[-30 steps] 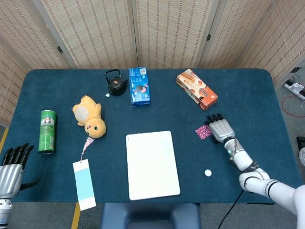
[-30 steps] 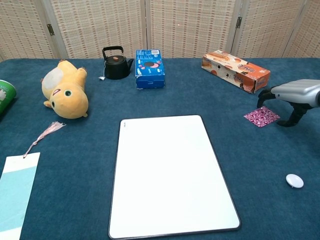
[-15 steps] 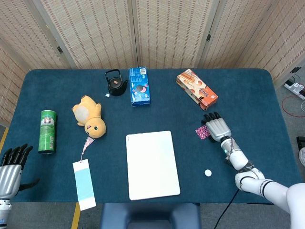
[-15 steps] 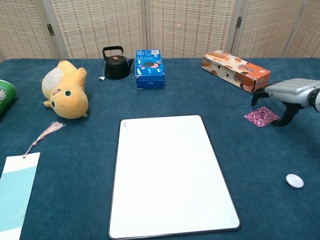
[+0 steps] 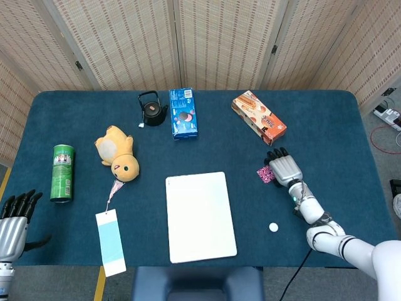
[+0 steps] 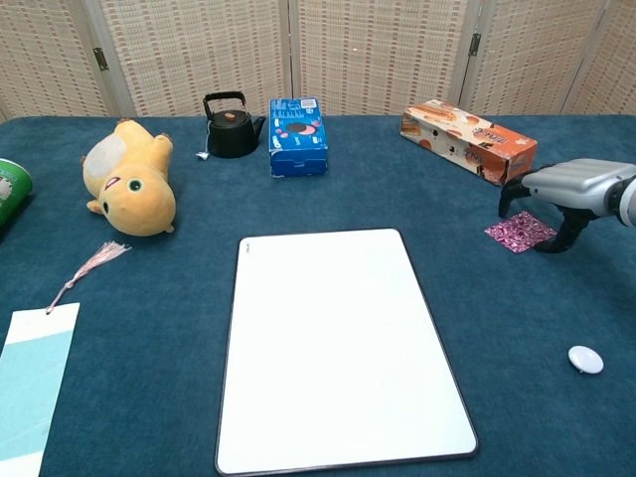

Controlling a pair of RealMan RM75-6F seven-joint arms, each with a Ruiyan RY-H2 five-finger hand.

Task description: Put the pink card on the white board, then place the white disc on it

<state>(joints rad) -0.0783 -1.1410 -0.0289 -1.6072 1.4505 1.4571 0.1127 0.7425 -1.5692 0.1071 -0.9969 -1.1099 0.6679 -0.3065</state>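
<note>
The small pink patterned card (image 6: pixel 520 232) lies flat on the blue worktop (image 6: pixel 149 298), right of the white rectangular board (image 6: pixel 338 343). The right hand (image 6: pixel 566 194) arches over it, fingers apart, holding nothing. Thin, light and probably slippery, the card looks best pinched at a lifted edge.

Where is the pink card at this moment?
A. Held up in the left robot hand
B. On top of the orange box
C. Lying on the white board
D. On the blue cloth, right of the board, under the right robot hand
D: the pink card lies flat on the cloth, right of the white board, with the right robot hand arched over it.
</note>
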